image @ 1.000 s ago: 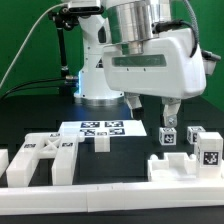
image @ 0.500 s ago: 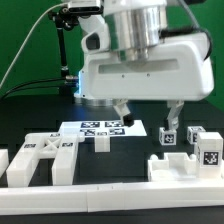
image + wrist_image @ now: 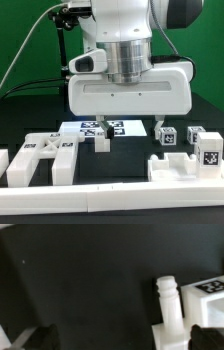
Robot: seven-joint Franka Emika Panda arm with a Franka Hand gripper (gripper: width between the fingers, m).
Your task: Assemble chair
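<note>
Gripper: the gripper [image 3: 129, 129] hung low over the black table [image 3: 30, 118], jaws spread wide apart and nothing clasped between them.
Fingers: one of the fingers [image 3: 101, 129] stood just above the small white block [image 3: 100, 144]; whether they touched could not be told.
Marker board: the marker board [image 3: 123, 126] lay flat under the gripper, partly hidden by it.
Chair parts, exterior view's left: the slotted panel [image 3: 40, 158] lay flat near the low white rail [image 3: 110, 192].
Chair parts, exterior view's right: the tagged cubes [image 3: 192, 137] sat apart from one another, behind the notched part [image 3: 178, 166].
Wrist view: a narrow white piece [image 3: 168, 308] with a rounded end lay on the table inside the gap, close to one dark fingertip (possibly the small white block, though that was unclear).
Beside it: a white tagged part [image 3: 210, 287], cut off by the frame edge.
</note>
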